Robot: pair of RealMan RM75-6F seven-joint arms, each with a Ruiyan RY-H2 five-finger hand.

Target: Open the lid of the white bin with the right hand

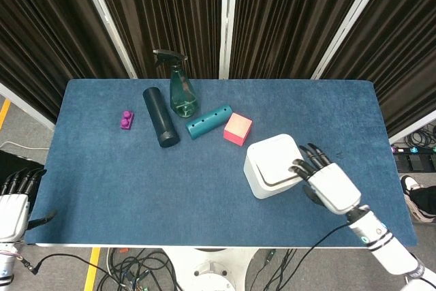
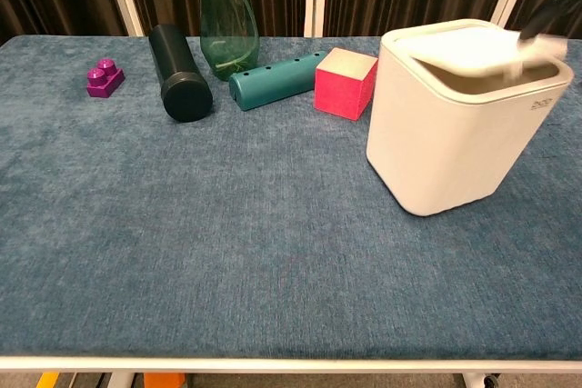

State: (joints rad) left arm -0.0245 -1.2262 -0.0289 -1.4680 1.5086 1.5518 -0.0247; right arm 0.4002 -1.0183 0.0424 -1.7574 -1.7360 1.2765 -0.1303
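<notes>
The white bin [image 1: 269, 168] stands on the blue table at the right front, and in the chest view the bin [image 2: 455, 134] fills the right side. Its lid [image 2: 455, 46] is tilted up at the front, with a dark gap under it. The lid [image 1: 272, 158] also shows a dark slit along its near edge from above. My right hand [image 1: 327, 183] is at the bin's right side, its fingers [image 1: 304, 162] spread and reaching the lid's right edge. It holds nothing. Only a blur of it shows at the top right of the chest view. My left hand [image 1: 13, 204] hangs off the table's left front corner, empty.
Behind and left of the bin lie a pink cube [image 1: 238, 129], a teal cylinder [image 1: 208, 121], a dark cylinder [image 1: 160, 117], a green spray bottle [image 1: 182, 93] and a purple brick [image 1: 127, 120]. The blue table [image 1: 136, 189] ends just right of my right hand.
</notes>
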